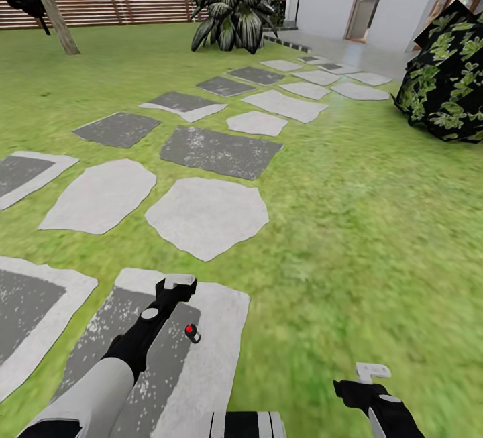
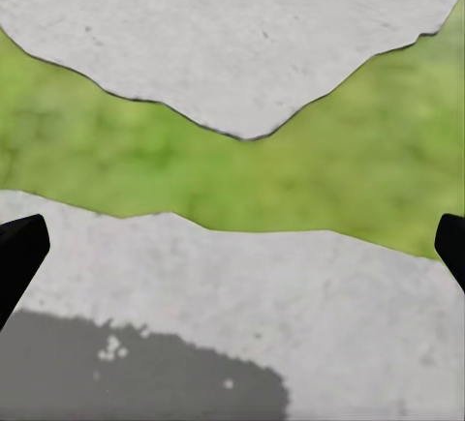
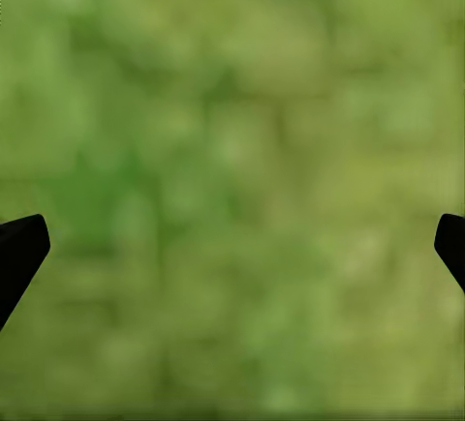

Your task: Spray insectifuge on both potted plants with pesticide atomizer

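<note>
With both the left gripper (image 1: 176, 284) and right gripper (image 1: 372, 372) spread wide and empty, and the pesticide atomizer (image 1: 192, 333) lying on the stepping stone (image 1: 218, 331) just beside the left arm, lower squarely over its body before closing

The tree trunk (image 1: 50, 5) at the head view's upper left is cut off by the top edge, so most of its crown cannot be seen. A dark leafy bush (image 1: 448, 76) runs off the right edge. The left arm (image 1: 87, 391) and the right gripper (image 1: 373, 376) are both cut by the bottom edge. In the left wrist view, each dark fingertip (image 2: 17, 256) pokes in from a side edge, the rest out of frame. In the right wrist view the grass (image 3: 232, 179) is a soft blur, and both fingertips show only partly.
</note>
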